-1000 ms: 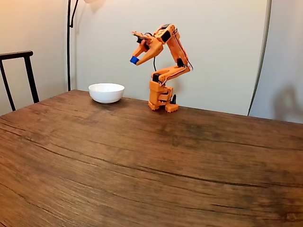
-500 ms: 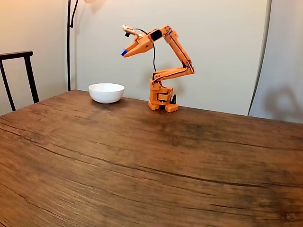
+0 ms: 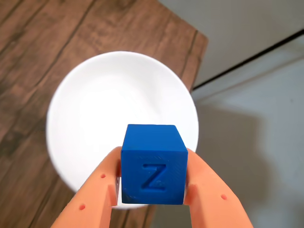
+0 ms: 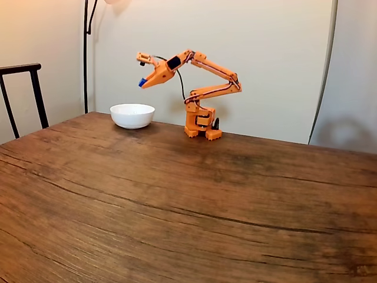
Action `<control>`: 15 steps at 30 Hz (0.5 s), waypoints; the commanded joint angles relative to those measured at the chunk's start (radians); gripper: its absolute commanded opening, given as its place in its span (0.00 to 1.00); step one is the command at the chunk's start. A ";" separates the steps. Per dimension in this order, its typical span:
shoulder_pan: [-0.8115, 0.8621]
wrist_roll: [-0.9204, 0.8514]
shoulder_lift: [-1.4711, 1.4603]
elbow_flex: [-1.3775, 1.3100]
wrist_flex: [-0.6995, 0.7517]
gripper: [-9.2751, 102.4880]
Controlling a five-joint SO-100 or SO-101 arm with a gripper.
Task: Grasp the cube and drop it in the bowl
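My orange gripper is shut on the blue cube, whose near face carries an engraved Z. In the wrist view the white bowl lies directly below the cube, which covers part of its near rim. In the fixed view the gripper hangs in the air above the bowl, over its right half, with the cube at its tip. The bowl is empty.
The bowl stands near the far corner of the wooden table; the table edge runs just beyond it, with the grey wall past it. A dark chair and a lamp pole stand at the left. The arm's base sits right of the bowl.
The arm has stretched out to the left and lowered, carrying the cube from near its base to a spot above the bowl. The gripper stays shut on the cube.
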 commanded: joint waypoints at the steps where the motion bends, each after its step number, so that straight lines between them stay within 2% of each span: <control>1: 0.041 -0.005 0.014 0.048 -0.126 0.16; 9: 0.103 -0.006 0.012 0.199 -0.301 0.16; 15: 0.091 -0.008 0.012 0.264 -0.373 0.17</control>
